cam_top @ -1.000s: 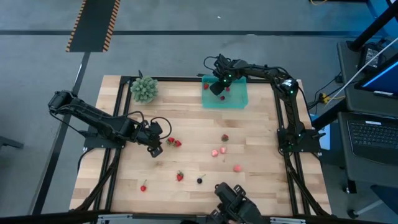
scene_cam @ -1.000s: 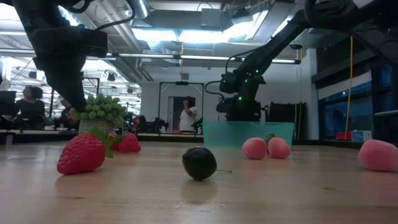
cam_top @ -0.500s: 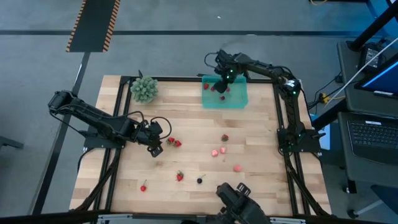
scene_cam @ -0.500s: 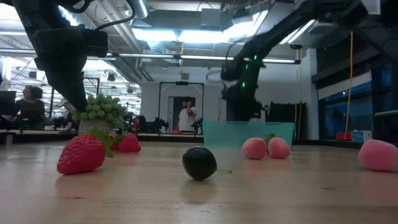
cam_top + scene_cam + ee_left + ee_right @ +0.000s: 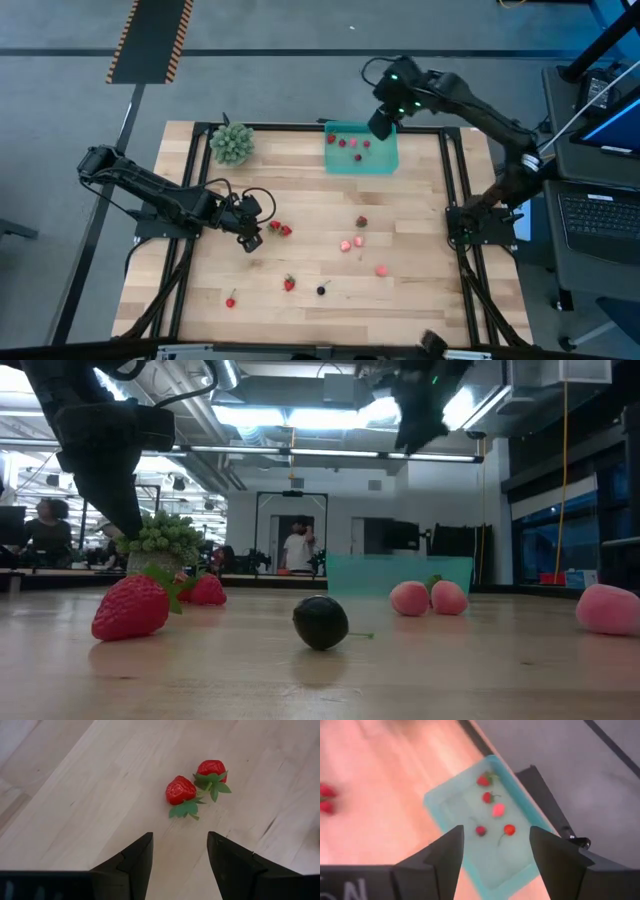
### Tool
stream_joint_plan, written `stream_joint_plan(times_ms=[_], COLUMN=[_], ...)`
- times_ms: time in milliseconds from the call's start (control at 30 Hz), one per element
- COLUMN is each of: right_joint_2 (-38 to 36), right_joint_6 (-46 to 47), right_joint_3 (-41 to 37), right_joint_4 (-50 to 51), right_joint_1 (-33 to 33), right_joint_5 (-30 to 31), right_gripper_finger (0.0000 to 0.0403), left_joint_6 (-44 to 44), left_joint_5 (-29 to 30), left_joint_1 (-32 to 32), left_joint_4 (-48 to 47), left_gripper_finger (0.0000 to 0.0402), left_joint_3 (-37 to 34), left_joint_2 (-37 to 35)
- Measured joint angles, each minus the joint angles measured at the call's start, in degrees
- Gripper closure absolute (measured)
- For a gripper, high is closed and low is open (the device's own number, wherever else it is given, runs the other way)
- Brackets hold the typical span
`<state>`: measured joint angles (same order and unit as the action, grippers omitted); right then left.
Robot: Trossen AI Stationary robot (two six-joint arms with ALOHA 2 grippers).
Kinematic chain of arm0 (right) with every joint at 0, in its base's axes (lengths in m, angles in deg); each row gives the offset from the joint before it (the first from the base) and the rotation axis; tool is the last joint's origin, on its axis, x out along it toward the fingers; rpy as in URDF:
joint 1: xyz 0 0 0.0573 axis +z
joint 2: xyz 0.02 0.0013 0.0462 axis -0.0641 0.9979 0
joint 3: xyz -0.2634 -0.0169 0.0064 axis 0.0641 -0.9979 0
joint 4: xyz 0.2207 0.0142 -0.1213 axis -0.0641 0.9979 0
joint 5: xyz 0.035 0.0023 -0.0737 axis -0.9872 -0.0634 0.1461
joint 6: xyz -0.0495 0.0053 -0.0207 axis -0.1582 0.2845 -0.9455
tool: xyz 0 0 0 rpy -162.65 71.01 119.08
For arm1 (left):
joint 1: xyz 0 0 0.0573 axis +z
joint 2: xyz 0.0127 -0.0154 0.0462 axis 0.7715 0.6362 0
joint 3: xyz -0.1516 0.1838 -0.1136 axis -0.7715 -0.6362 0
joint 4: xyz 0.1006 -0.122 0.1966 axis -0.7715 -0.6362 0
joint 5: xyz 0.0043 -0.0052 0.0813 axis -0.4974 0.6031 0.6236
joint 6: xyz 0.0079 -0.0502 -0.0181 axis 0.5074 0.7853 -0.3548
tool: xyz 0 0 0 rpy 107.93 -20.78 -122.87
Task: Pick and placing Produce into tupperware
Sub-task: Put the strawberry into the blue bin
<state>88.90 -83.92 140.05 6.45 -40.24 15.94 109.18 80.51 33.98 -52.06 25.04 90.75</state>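
Teal tupperware [image 5: 386,163]; red strawberries [image 5: 181,790]; pale wood table [image 5: 300,220]

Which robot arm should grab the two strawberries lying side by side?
Probably the left. Its open left gripper hovers right by the two strawberries, while the right gripper, open and empty, is high over the teal tray.

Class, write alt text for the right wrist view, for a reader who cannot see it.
Seen from above between the open right gripper's two dark fingers, a shallow teal tray holds five small fruit pieces: four red and one pink. The tray sits at the edge of the wooden table, where two more red pieces lie.
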Motion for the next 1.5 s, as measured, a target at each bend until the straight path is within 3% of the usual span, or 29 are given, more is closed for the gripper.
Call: stream_joint_plan(times_ms=[233, 700, 1033, 1500], right_joint_2=[-9.4, -26.7, -26.0, -18.6], right_joint_6=[3.1, 17.2, 21.0, 14.5], right_joint_3=[-4.2, -36.0, -49.8, -57.2], right_joint_4=[2.6, -9.7, -21.5, -40.6], right_joint_1=[9.8, 32.3, 42.0, 42.0], right_joint_5=[0.0, 0.0, -1.9, 0.5], right_gripper_finger=[0.0175, 0.0175, 0.0175, 0.0175], left_joint_6=[0.0, 0.0, 0.0, -0.4], left_joint_5=[0.8, 1.4, 1.4, 1.5], left_joint_1=[0.0, 0.0, 0.0, 0.0], left_joint_4=[0.4, 0.5, 0.5, 1.5], left_gripper_finger=[0.0223, 0.0223, 0.0223, 0.0223], left_joint_3=[0.0, 0.0, 0.0, 0.0], left_joint_2=[0.0, 0.0, 0.0, 0.0])
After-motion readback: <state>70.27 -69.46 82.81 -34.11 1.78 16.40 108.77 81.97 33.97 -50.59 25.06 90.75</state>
